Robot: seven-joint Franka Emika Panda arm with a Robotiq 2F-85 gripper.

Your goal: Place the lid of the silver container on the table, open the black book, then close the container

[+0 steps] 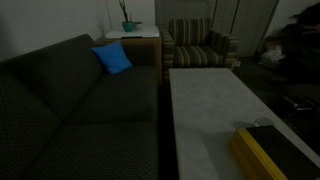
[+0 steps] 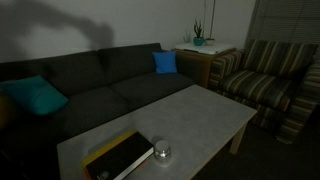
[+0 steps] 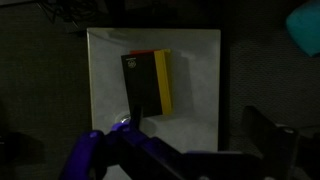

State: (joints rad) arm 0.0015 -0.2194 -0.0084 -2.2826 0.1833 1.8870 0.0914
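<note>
The silver container (image 2: 162, 152) sits near an edge of the table (image 2: 200, 115), just beside the closed black book (image 2: 120, 155). Its lid (image 2: 162, 148) seems to be on, so any contents are hidden. By my reading, no step is done yet. The gripper (image 3: 190, 150) hangs high above both with its jaws spread wide, holding nothing.

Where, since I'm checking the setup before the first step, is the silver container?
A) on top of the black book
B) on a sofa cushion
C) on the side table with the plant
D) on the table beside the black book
D: in an exterior view the silver container stands on the table next to the closed black book, not on it.
</note>
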